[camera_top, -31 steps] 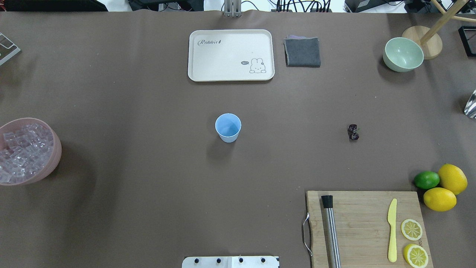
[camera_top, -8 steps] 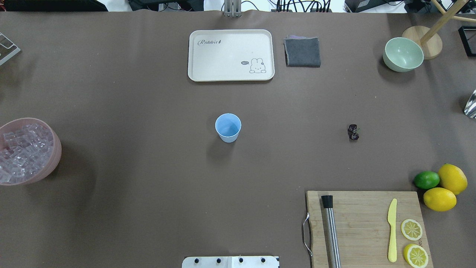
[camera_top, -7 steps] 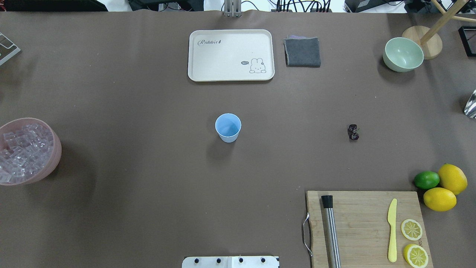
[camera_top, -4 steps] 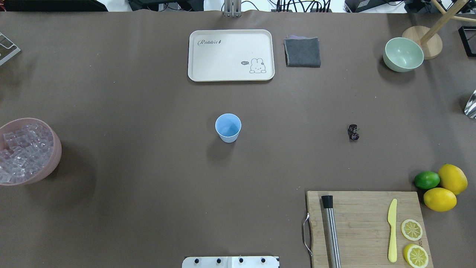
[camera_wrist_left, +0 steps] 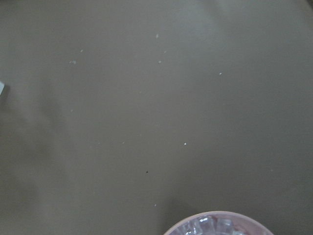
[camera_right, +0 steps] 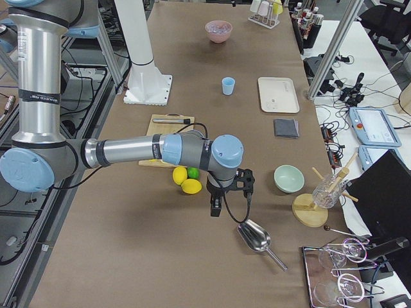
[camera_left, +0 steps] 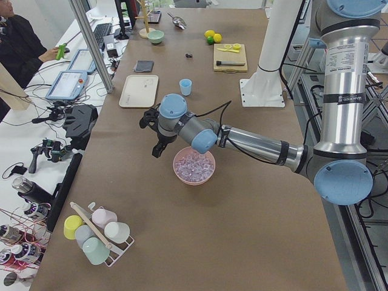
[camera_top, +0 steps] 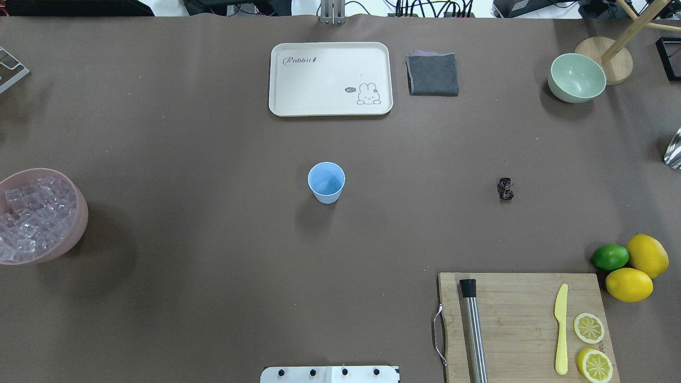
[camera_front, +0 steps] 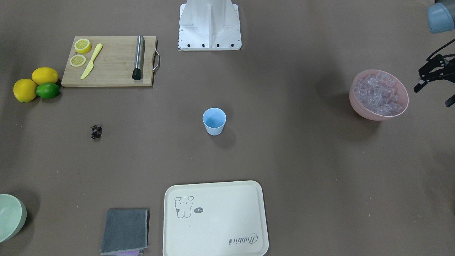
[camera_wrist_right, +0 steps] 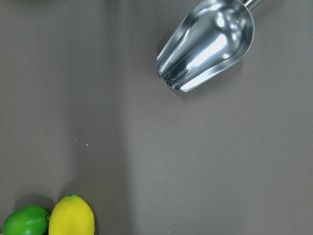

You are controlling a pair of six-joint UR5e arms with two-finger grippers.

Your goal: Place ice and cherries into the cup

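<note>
While left tool (camera_front: 431, 97) gapes empty beside ice (camera_front: 378, 93), right tool (camera_right: 217, 206) gapes empty too.

pink bowl (camera_top: 81, 221) cut by L edge | scoop (camera_top: 674, 150) cut by R edge | cherries (camera_top: 505, 189) too small to count

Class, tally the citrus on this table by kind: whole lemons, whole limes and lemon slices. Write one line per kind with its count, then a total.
Whole lemons: 2
Whole limes: 1
Lemon slices: 2
Total: 5
</note>
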